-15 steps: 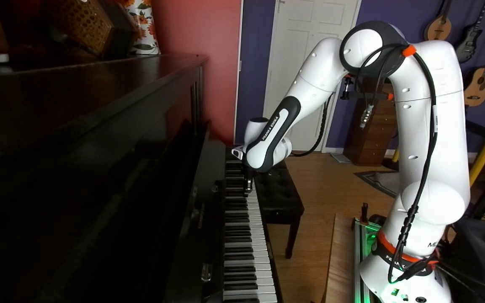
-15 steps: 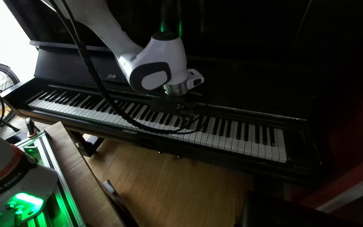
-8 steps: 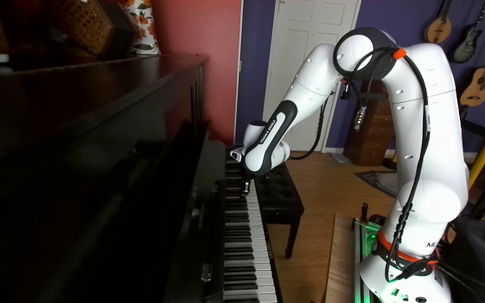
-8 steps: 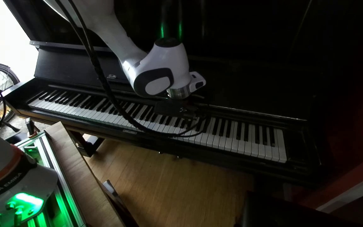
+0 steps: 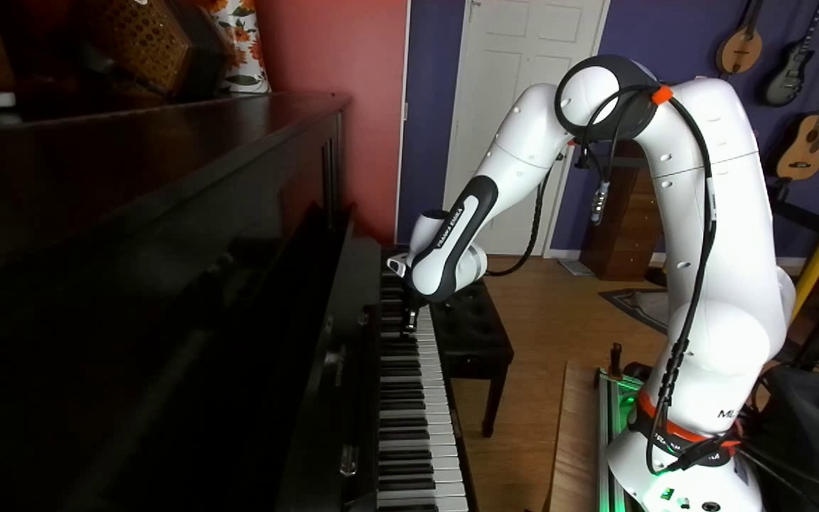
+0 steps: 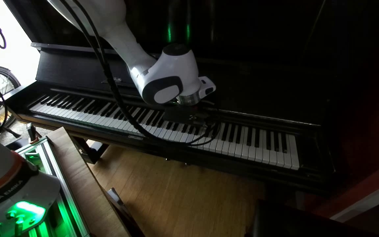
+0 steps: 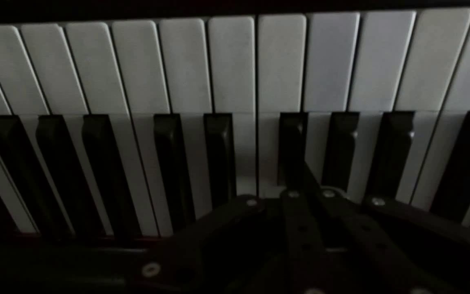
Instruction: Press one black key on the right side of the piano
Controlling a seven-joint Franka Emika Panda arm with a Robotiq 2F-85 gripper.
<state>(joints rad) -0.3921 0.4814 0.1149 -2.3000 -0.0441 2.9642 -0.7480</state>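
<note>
The dark upright piano stands open with its long row of keys, in both exterior views. In the wrist view, white keys fill the upper part, with black keys such as this one below them. My gripper is shut with nothing visible between its fingers. Its dark fingertips lie over or just above one black key; I cannot tell if they touch it. In the exterior views the gripper points down at the keys, right of the middle of the keyboard; its tips are dark and partly hidden by cables.
A black tufted bench stands beside the far keys. The piano's front board rises close behind the gripper. A cable loop hangs in front of the keys. A wooden table edge lies by the robot base.
The arm has lowered and the gripper has come down toward the keys, moving slightly toward the piano's front board. The gripper looks shut throughout.
</note>
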